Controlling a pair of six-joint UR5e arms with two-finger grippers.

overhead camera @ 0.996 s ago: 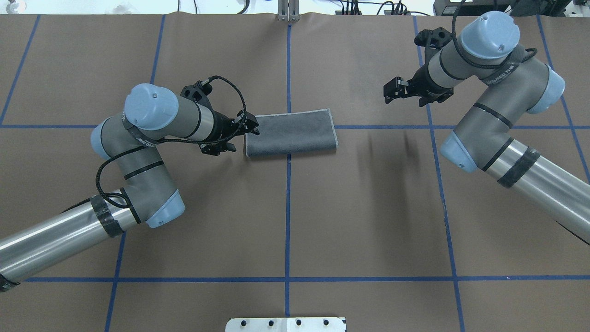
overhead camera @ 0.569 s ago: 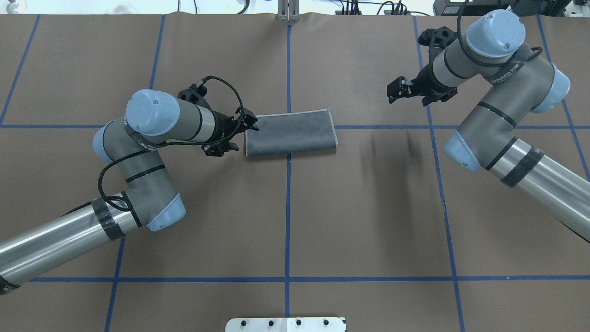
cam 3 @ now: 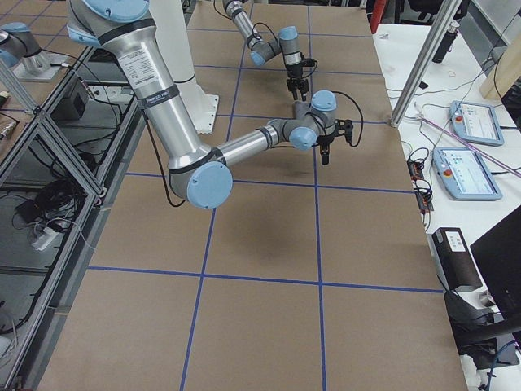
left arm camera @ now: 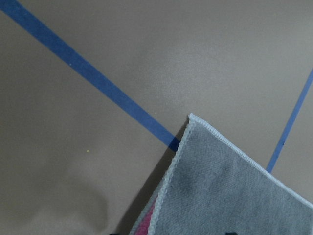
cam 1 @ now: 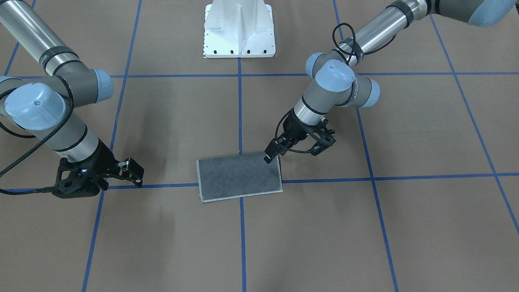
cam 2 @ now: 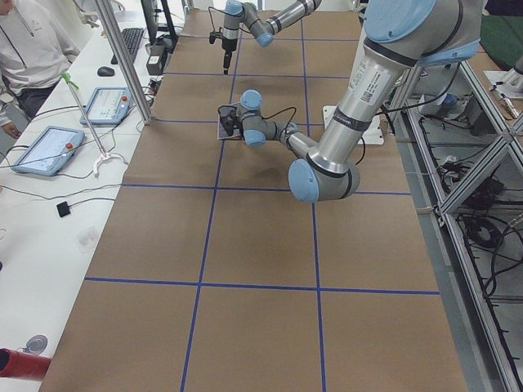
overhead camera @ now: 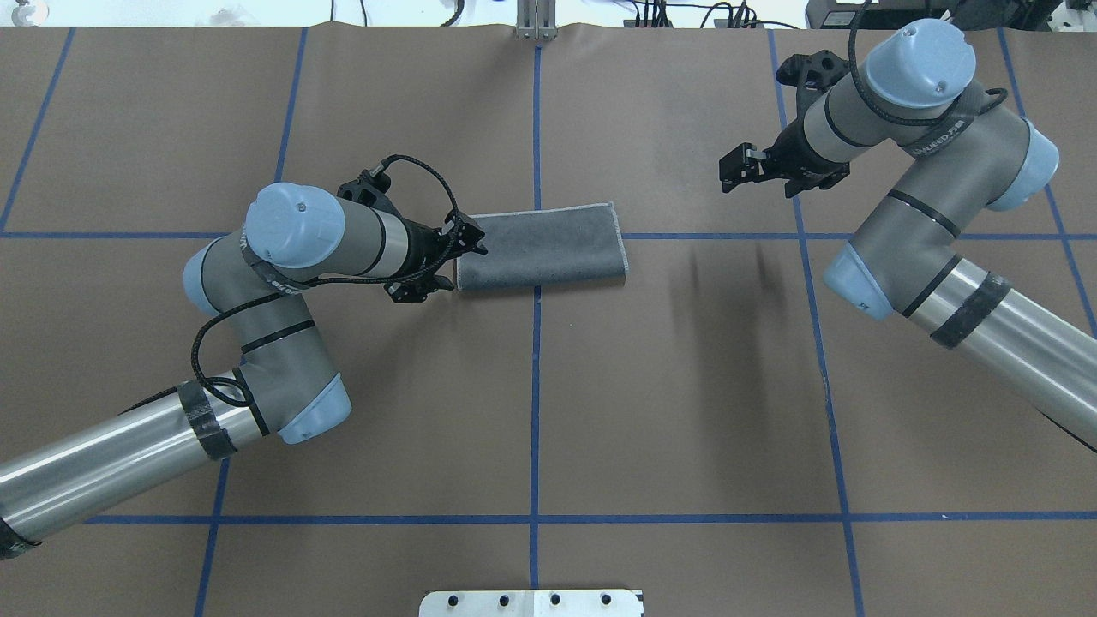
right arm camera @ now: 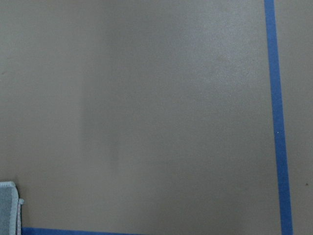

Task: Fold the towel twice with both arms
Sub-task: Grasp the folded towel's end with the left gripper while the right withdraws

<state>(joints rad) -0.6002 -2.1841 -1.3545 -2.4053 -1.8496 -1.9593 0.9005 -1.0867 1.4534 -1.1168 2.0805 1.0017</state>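
Observation:
The towel lies folded into a grey rectangle near the table's middle, its light stitched edge showing. My left gripper is low at the towel's left end, at the corner nearer my base, fingers apart. In the left wrist view a towel corner fills the lower right, with a sliver of pink between the layers. My right gripper hangs open and empty above the table, well to the right of the towel. Only a towel corner shows in the right wrist view.
Brown table cover with a grid of blue tape lines. White pedestal base at my side of the table. A side bench with tablets and cables runs along the far edge.
My left arm has shifted a little, bringing its gripper slightly closer along the towel's left end. The right gripper has drifted slightly right. The towel has not moved.

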